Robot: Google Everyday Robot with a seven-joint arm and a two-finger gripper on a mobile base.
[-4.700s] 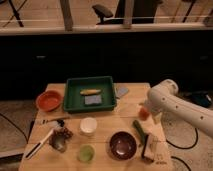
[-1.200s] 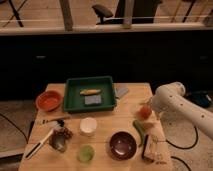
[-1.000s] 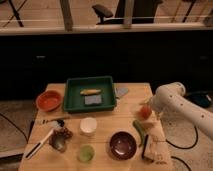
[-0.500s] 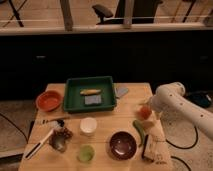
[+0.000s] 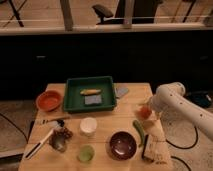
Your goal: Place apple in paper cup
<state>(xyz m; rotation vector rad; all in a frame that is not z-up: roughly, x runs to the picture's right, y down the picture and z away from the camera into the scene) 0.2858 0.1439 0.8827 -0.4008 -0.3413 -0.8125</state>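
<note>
A wooden table (image 5: 107, 119) is seen from the front and slightly above, in dim light. The white paper cup (image 5: 88, 126) stands upright near the middle, its mouth open and nothing showing inside.

Well to the right of the paper cup, by the table's right edge, sits the small orange-red apple (image 5: 145, 112). The robot's white arm (image 5: 180, 102) reaches in from the right. Its gripper (image 5: 148, 105) is right at the apple, on the apple's upper right side. I cannot tell whether the gripper is clamped on the apple or only beside it.

A green cucumber (image 5: 138, 131) and a dark red bowl (image 5: 122, 145) lie to the right of the paper cup and nearer the camera. A light green cup (image 5: 86, 152) stands just in front of the paper cup, and a green tray (image 5: 91, 79) sits behind it.

The step in hand appears to be taking hold of the apple. Next, the apple needs a firm grasp, a lift and a carry left to above the paper cup. The release will probably need good centring, because the apple looks about as wide as the cup's mouth.
</note>
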